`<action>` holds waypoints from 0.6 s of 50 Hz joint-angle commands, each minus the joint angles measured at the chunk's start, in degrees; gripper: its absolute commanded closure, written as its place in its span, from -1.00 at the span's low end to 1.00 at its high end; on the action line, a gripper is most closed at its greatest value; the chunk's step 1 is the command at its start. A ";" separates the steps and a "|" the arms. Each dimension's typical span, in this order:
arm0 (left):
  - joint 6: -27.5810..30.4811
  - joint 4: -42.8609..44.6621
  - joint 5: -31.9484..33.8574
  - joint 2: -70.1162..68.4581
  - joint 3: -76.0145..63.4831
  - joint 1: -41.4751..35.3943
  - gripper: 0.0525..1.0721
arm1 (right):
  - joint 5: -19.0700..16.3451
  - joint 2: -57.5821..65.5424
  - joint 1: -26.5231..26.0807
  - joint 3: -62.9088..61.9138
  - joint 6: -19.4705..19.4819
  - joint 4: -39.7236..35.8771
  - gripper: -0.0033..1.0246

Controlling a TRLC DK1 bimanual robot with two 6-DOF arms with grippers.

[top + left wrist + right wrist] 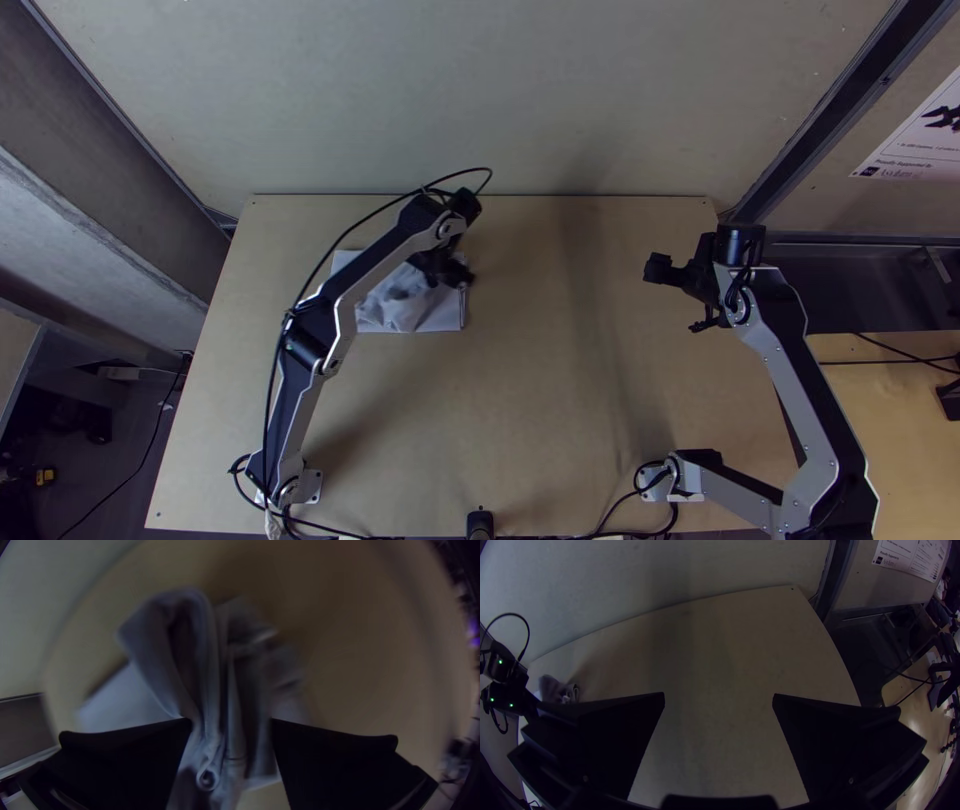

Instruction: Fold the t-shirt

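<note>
Top view | t-shirt [398, 308] bunched, eleven o'clock on the table [560, 400] | left gripper [231, 722] spread astride it, contact hard to judge; right gripper [718, 695] spread | pinching too deep could snag underlayers, skewing them

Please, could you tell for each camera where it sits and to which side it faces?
Top view: high over the near edge of the table, facing steeply down; left arm and right arm show.
Left wrist view: on that wrist, facing the rumpled t-shirt; open left gripper.
Right wrist view: on that wrist, facing across the table to the wall; open right gripper.
Top and right wrist views share the left arm.
</note>
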 commanded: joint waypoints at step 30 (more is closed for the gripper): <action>-7.68 9.15 22.77 -5.26 1.47 2.20 -0.91 | 0.33 -0.30 0.33 3.59 -0.97 4.25 -0.93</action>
